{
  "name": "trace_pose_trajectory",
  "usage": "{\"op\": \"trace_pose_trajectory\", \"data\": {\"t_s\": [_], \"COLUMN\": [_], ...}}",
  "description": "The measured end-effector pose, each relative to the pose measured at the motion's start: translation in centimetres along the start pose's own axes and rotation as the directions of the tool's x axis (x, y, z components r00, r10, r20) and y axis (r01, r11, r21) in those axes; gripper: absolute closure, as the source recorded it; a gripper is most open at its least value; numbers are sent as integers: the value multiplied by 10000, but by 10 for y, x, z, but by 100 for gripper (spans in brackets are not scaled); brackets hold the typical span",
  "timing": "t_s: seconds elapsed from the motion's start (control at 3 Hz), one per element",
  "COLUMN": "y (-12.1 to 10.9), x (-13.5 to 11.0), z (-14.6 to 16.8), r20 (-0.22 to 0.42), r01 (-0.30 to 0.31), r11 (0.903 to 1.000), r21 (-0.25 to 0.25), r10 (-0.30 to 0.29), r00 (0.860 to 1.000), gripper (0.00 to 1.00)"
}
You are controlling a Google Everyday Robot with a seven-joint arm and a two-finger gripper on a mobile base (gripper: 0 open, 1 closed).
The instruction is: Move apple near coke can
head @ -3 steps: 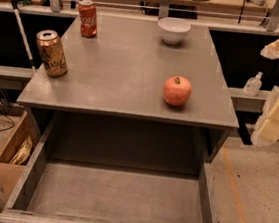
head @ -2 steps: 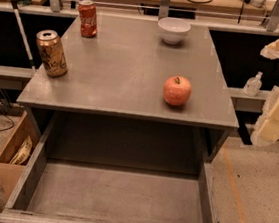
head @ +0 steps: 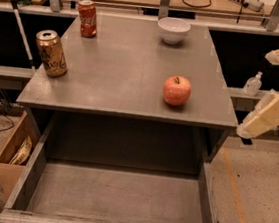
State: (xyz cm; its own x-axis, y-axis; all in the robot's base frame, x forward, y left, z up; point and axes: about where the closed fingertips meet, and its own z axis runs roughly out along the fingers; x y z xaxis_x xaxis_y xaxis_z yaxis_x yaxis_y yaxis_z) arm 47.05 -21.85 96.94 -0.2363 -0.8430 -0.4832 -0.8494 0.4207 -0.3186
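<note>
The reddish-orange apple (head: 176,90) with a short dark stem sits on the grey table top (head: 124,66), right of centre and near the front edge. The red coke can (head: 87,18) with white script stands upright at the table's far left. My gripper (head: 260,120) is at the right edge of the view, a cream-coloured part off the table's right side, about level with the front edge and well to the right of the apple. It holds nothing that I can see.
A gold-tan can (head: 52,53) stands upright at the left edge of the table. A white bowl (head: 173,30) sits at the back centre. An open grey drawer (head: 114,196) juts out below the front edge. A cardboard box (head: 11,154) stands on the floor at left.
</note>
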Motion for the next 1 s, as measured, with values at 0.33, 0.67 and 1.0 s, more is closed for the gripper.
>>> {"op": "trace_pose_trajectory", "data": {"t_s": [0.33, 0.67, 1.0], "y": [-17, -31, -37], "x": [3, -18, -40], "z": [42, 79, 91], "r20": [1963, 4266, 5886], "r01": [-786, -1385, -1884], "r11": [9969, 9895, 9772], "r21": [-33, -415, -976], "r10": [777, 1429, 2093], "r00": [9775, 8931, 7808], "gripper": [0, 0, 0]}}
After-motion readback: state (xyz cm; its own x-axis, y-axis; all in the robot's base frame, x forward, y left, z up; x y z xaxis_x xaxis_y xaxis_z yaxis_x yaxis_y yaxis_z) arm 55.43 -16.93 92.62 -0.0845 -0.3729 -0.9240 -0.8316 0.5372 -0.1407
